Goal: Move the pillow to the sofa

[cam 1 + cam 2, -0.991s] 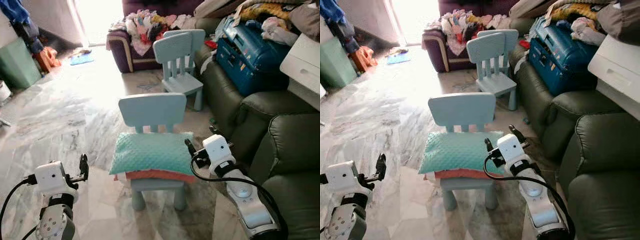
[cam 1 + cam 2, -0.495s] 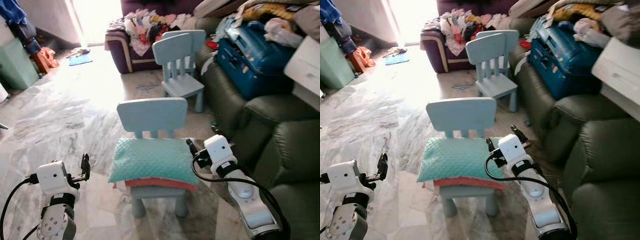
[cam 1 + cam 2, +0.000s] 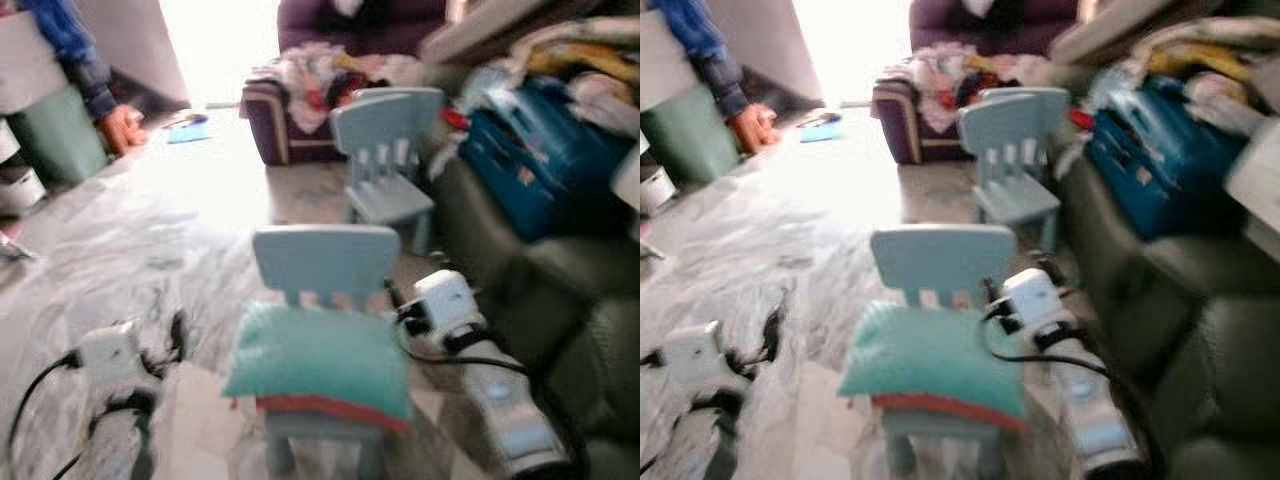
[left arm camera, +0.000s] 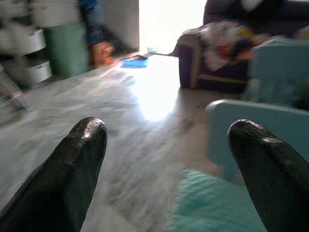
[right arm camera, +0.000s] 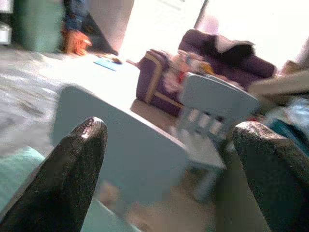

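Observation:
A teal pillow (image 3: 318, 363) lies on top of a red cushion (image 3: 330, 412) on the seat of a small light-blue chair (image 3: 325, 260) right in front of me. My left gripper (image 3: 178, 335) hangs open to the left of the chair, high over the floor; the left wrist view looks between its fingers (image 4: 72, 169) at the pillow (image 4: 212, 203) and chair back. My right gripper (image 3: 392, 298) stands open at the pillow's right rear corner, beside the chair back (image 5: 120, 145). A dark green sofa (image 3: 560, 300) runs along the right.
A second light-blue chair (image 3: 385, 150) stands further back. A blue suitcase (image 3: 535, 160) and heaped clothes lie on the sofa's far part. A purple armchair (image 3: 300, 100) piled with clothes stands at the back. A green bin (image 3: 60, 140) stands far left on marble floor.
The whole picture has shifted and blurred, so the camera has moved. Both grippers keep about the same places beside the chair and stay open.

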`<state>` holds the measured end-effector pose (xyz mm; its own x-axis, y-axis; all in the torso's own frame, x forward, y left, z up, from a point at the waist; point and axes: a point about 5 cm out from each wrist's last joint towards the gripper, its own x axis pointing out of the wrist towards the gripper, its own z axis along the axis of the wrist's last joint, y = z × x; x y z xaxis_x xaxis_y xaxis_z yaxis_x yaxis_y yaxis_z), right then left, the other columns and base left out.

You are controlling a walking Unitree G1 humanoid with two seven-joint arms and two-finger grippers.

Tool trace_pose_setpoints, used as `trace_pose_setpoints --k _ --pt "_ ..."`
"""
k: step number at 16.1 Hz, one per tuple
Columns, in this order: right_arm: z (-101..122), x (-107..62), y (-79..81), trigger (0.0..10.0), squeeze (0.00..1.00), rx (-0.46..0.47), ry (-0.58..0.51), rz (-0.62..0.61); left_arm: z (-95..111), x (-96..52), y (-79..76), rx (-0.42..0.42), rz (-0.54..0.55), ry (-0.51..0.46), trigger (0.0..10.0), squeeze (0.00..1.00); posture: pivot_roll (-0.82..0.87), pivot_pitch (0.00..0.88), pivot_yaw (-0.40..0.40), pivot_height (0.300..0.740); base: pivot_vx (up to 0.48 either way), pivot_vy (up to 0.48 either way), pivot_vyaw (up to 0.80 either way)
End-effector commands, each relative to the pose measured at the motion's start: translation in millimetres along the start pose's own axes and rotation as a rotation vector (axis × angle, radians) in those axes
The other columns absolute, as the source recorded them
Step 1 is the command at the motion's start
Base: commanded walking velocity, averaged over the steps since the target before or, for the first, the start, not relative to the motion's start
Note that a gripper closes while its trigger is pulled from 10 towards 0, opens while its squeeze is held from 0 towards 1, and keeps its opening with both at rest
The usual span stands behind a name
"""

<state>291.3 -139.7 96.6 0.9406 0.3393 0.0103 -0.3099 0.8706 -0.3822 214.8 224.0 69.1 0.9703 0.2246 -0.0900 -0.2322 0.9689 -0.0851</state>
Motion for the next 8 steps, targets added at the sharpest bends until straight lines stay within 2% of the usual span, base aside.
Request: trace_pose_setpoints --k 1,8 --pt "1.5 -0.6 -2.5 10.0 0.0 -0.012 -0.004 0.005 3.2 3.7 -0.5 -0.002 0.005 -0.007 10.0 0.0 -0.17 0.0 0.071 0.74 0.3 0.0 0.0" --pt "2.6 0.7 -0.9 10.0 0.0 -0.001 -0.008 0.01 1.5 5.2 2.9 -0.02 0.081 0.003 10.0 0.0 -0.16 0.0 0.072 0.74 0.0 0.0 0.0"
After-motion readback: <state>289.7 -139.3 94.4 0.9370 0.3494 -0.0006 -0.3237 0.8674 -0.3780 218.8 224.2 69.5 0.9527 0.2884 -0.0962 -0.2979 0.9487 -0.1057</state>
